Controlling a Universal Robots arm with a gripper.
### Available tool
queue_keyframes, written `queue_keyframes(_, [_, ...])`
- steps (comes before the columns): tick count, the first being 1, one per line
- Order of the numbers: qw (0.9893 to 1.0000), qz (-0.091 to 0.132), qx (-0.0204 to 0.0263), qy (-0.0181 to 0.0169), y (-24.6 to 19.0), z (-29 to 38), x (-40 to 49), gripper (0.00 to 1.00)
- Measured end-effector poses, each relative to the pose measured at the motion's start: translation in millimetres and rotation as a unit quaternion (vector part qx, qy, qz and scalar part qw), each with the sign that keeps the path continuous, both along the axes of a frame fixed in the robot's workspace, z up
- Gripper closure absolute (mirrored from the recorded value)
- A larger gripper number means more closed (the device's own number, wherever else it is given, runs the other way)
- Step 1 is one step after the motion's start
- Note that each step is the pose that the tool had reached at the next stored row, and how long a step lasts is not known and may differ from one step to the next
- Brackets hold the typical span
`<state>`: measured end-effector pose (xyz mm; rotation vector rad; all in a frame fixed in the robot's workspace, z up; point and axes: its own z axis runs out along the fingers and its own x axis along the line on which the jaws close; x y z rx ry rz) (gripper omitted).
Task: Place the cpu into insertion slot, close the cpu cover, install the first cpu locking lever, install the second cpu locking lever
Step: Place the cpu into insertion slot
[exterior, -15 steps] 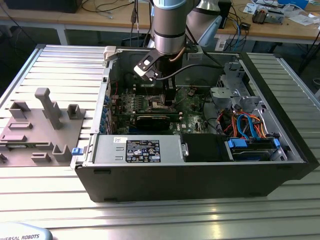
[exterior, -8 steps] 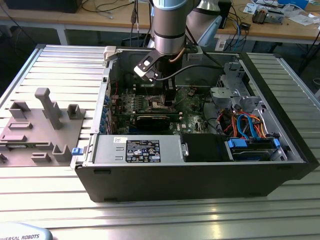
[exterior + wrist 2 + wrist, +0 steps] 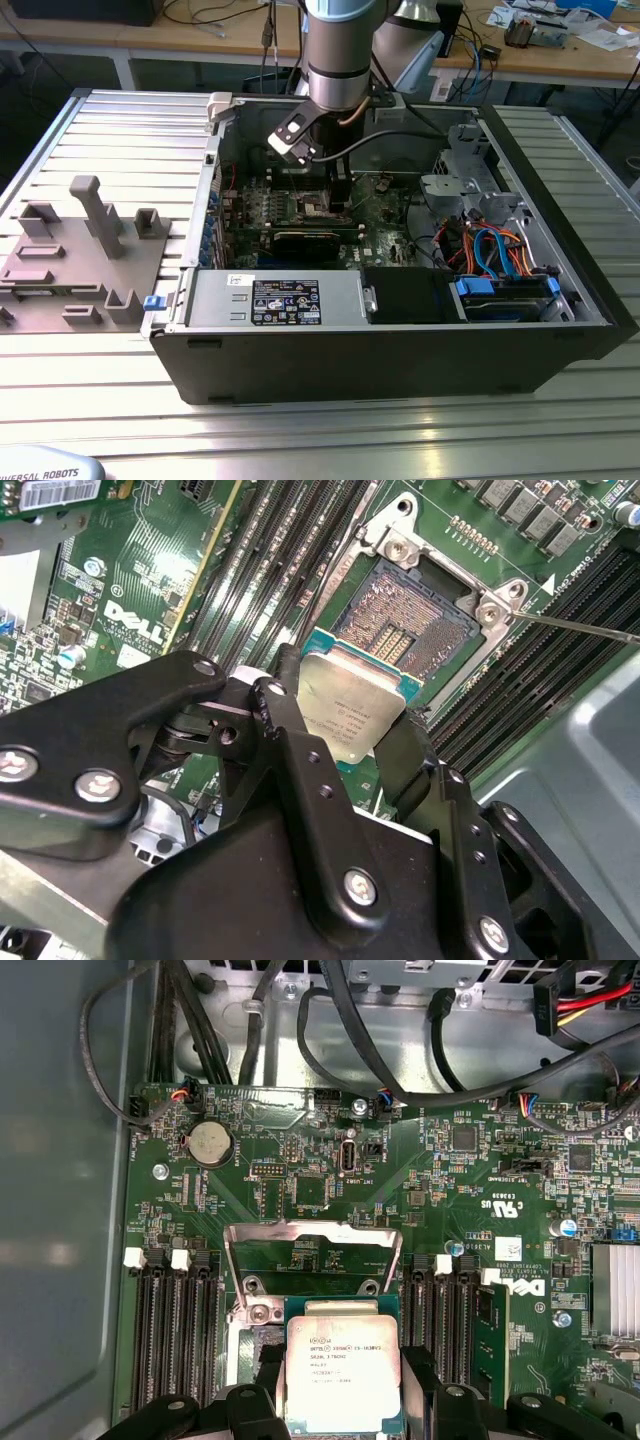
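One cpu point(image 3: 352, 708), pinched edge-on between the two black fingers point(image 3: 292, 732) of the gripper point(image 3: 346, 718), silver top facing the cameras in both wrist views. We see it held over the near edge of the one insertion slot point(image 3: 425, 615), overlapping one corner, not seated; the slot's pin field lies bare beyond the chip. In the first wrist view the cpu point(image 3: 343, 1360) hangs just in front of the single cpu cover point(image 3: 312, 1228), which stands raised, its square window open to the green board point(image 3: 440, 1170) behind. Two thin lever rods stick out beside the slot, unlatched. Long black memory slots point(image 3: 175, 1330) flank the socket on both sides. We count one coin cell point(image 3: 209, 1144), and black cables point(image 3: 340, 1070) looping along the board's far edge. In the exterior view the arm point(image 3: 340, 50) reaches down into the open computer case point(image 3: 400, 350), on a ribbed metal table point(image 3: 100, 400).
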<state>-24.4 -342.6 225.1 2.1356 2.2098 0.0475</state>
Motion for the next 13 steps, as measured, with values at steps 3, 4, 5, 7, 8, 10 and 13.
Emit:
queue_keyframes(3, [1.0000,0.000,0.0000,0.0000,0.0,-0.4,0.0,0.46])
queue_keyframes(4, [1.0000,0.000,0.0000,0.0000,0.0,-0.6,0.0,0.46])
queue_keyframes(5, [1.0000,0.000,0.0000,0.0000,0.0,-0.8,0.0,0.46])
queue_keyframes(7, [1.0000,0.000,0.0000,0.0000,0.0,-1.2,0.0,0.46])
queue_keyframes(8, [1.0000,0.000,0.0000,0.0000,0.0,-1.3,0.0,0.46])
queue_keyframes(10, [1.0000,0.000,0.0000,0.0000,0.0,-1.7,0.0,0.46])
queue_keyframes(13, [1.0000,0.000,0.0000,0.0000,0.0,-2.2,0.0,0.46])
